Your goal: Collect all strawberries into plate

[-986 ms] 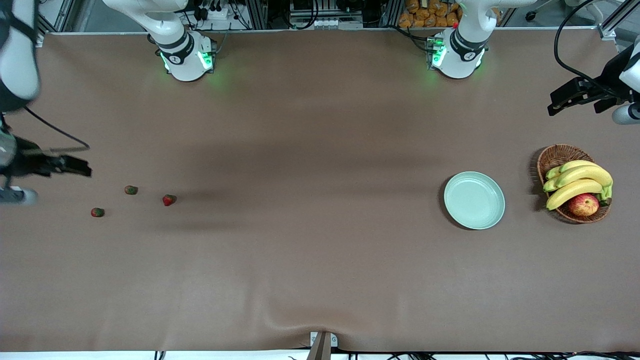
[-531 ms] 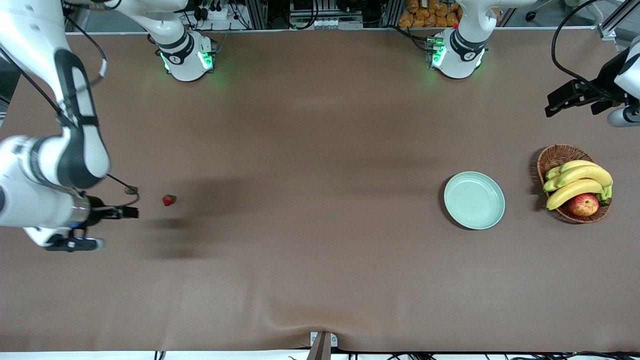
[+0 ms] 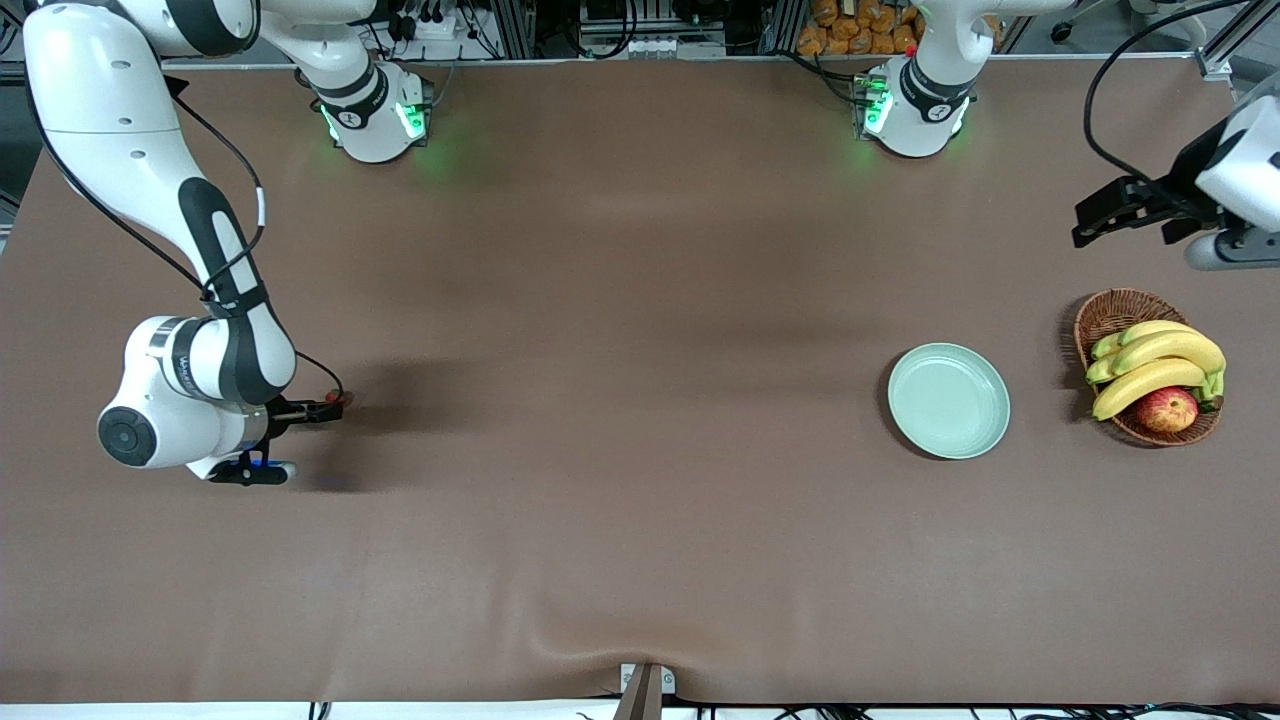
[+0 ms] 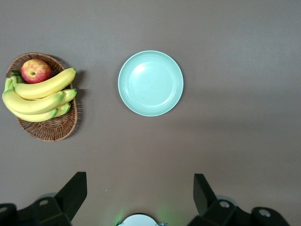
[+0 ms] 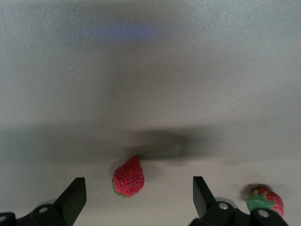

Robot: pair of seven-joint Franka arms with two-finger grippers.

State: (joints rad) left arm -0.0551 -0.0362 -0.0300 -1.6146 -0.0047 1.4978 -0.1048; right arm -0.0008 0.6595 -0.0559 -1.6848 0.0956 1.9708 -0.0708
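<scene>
Where the brown table (image 3: 620,300) lies smooth, the plate (image 3: 948,400) rests.

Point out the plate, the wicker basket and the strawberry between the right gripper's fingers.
plate (image 3: 948,400): front view, its bare centre.
wicker basket (image 3: 1112,311): front view, its woven rim.
strawberry (image 5: 128,176): right wrist view, its red body.

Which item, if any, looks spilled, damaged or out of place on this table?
Nothing stands out. The plate sits flat and bare, the wicker basket holds its bananas and apple neatly, and the strawberries under the open right end effector look whole.
</scene>
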